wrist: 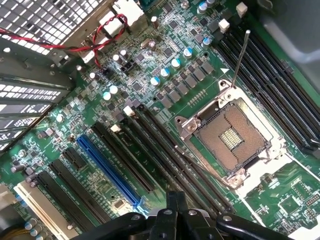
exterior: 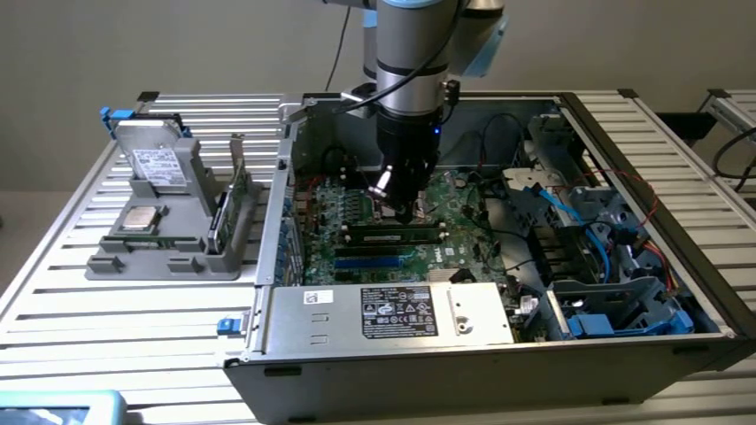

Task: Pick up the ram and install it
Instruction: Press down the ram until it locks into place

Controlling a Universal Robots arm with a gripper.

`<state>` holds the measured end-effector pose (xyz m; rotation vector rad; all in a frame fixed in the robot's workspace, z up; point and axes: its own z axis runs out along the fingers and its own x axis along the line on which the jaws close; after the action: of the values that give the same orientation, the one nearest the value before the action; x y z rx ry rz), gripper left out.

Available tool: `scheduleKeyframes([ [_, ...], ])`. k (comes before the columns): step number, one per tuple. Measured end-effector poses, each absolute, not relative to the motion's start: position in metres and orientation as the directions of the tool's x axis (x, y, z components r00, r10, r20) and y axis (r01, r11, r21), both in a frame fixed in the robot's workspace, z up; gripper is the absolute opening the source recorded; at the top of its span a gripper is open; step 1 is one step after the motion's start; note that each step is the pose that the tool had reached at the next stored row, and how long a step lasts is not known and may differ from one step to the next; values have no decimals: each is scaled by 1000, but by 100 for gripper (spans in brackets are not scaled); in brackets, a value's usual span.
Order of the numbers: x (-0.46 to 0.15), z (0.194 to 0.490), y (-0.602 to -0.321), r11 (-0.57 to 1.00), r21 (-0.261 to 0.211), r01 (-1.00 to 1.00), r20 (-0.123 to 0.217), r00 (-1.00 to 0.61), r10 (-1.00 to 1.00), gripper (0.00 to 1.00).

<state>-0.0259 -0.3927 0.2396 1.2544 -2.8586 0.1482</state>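
Note:
The ram [exterior: 241,197], a slim dark board with a pale label, stands in a motherboard slot inside the computer case. My gripper [exterior: 402,211] hangs inside the open case [exterior: 473,354], low over the motherboard [wrist: 150,75] and right by the ram. In the wrist view its fingertips [wrist: 175,207] are shut together with nothing seen between them, above long black slots [wrist: 165,160] beside the empty processor socket [wrist: 232,137]. A long dark strip [exterior: 396,236] runs along a slot just in front of the gripper.
A grey holder outside the case carries a hard drive [exterior: 158,164] and a square silvery chip [exterior: 143,218]. Inside the case are a blue slot [wrist: 107,167], red and black wires [wrist: 95,45], blue cables [exterior: 597,239] and a labelled metal box [exterior: 396,312]. The case walls hem in the arm.

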Motion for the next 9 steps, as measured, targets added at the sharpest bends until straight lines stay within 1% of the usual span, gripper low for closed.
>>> scheduleKeyframes([
  [9, -26, 240, -393, 737, -89, -670, 60, -743, -667, 11],
])
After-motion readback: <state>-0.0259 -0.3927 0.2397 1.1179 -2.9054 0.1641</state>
